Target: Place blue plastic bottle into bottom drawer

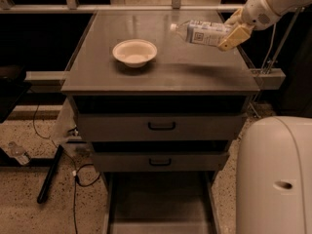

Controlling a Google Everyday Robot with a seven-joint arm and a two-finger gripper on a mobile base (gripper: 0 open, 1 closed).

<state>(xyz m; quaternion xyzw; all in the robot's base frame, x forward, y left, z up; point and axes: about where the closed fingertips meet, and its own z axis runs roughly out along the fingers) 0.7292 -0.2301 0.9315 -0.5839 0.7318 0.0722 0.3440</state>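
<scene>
The blue plastic bottle [201, 32], clear with a white cap and a pale printed label, is held on its side in the air above the right part of the cabinet top, cap pointing left. My gripper [231, 29] is shut on its base end, with the white arm reaching in from the upper right. The bottom drawer [161, 204] stands pulled out at the foot of the cabinet, a shallow grey tray with a bare floor, far below the bottle.
A white bowl [135, 52] sits left of centre on the grey cabinet top [161, 72]. Two shut upper drawers with black handles [161, 126] are below. My white arm [275, 177] fills the lower right. Cables and a black bar lie on the floor at left.
</scene>
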